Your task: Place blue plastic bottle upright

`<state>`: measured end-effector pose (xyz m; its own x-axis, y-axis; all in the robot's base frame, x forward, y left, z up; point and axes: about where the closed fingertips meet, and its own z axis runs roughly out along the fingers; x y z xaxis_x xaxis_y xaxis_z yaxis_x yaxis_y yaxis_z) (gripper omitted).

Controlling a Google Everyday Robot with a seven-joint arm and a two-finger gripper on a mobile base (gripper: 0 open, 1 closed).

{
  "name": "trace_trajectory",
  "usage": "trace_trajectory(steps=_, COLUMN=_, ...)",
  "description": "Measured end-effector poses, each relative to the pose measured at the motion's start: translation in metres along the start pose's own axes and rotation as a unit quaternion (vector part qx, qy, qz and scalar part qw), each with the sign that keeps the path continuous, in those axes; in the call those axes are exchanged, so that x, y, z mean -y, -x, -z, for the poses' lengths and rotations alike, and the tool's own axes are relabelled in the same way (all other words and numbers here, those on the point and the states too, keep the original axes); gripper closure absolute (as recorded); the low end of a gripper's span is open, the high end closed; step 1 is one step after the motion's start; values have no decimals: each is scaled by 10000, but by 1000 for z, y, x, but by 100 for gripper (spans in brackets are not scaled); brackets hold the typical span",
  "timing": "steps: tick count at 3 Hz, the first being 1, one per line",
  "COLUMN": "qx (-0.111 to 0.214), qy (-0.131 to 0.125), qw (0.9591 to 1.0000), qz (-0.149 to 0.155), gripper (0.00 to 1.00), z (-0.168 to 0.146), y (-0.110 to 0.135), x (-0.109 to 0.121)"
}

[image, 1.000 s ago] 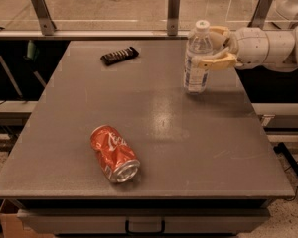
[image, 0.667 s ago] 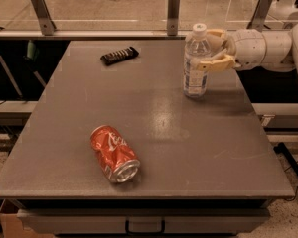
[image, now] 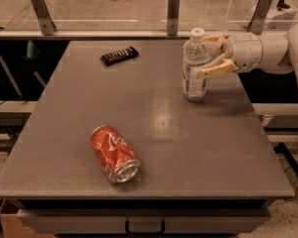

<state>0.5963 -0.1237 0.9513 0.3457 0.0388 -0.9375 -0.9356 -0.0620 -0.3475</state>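
Can on your left first: a dented red soda can (image: 115, 154) lies on its side near the front of the grey table (image: 228, 152), and well behind it, towards the far edge, you have a small black ridged bar (image: 119, 55) lying flat. Further right, the blue plastic bottle (image: 194, 66) stands upright on the table's far right part, white cap on top. Your gripper (image: 206, 56) reaches in from the right, its two tan fingers (image: 216, 69) open around the bottle's middle, the near one against its side.

Gripper (image: 204, 57) at bottle (image: 193, 86), rear right; can (image: 115, 153) front-left; centre open.
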Motion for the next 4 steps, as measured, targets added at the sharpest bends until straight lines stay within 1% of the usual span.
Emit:
trace_trajectory(steps=1, qx=-108, qy=-117, qw=9998, qz=-154, gripper=0, z=3, y=-5, x=0)
trace_trajectory(steps=2, qx=-191, qy=-197, qw=9993, qz=-255, gripper=0, z=6, y=-8, x=0)
trace_trajectory(steps=4, qx=-319, qy=-275, qw=9983, qz=-397, gripper=0, z=6, y=-10, x=0)
